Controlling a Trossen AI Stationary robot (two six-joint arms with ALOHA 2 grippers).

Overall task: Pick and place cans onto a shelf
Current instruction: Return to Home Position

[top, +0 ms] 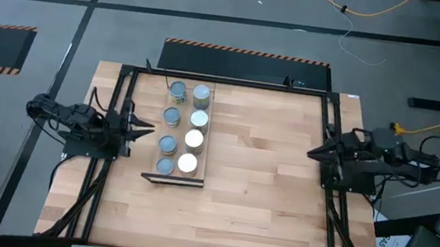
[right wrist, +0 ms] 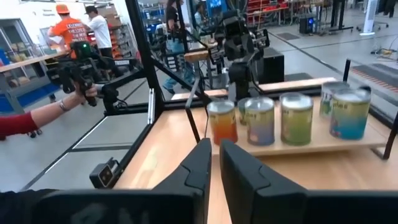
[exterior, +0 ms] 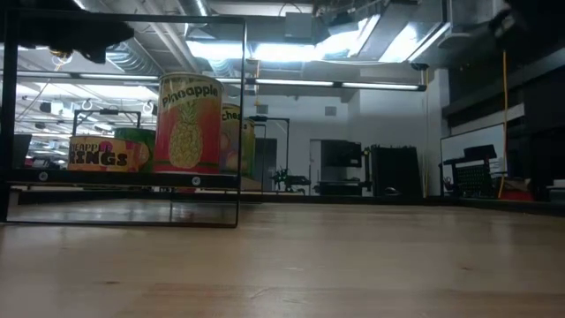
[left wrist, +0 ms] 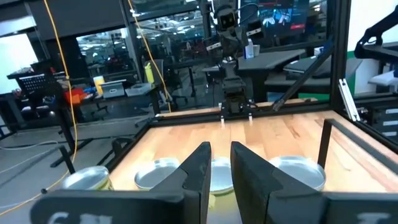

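Note:
Several cans (top: 172,117) stand upright in two rows on the shelf (top: 200,174), a light-wood plank left of the table's middle with a dark edge at its near end. In the low view a pineapple can (exterior: 188,124) stands foremost on the shelf. My left gripper (top: 149,133) is drawn back at the table's left edge, level and pointing at the cans (left wrist: 155,174). Its fingers are slightly open, with nothing between them. My right gripper (top: 311,153) is at the right edge, shut and empty, facing the cans (right wrist: 258,121) across bare wood.
A black metal frame (top: 233,81) runs round the tabletop. Bare wood (top: 265,162) lies between the shelf and my right gripper. Beyond the table, the right wrist view shows a red-sleeved arm holding a device (right wrist: 81,81) and people farther back.

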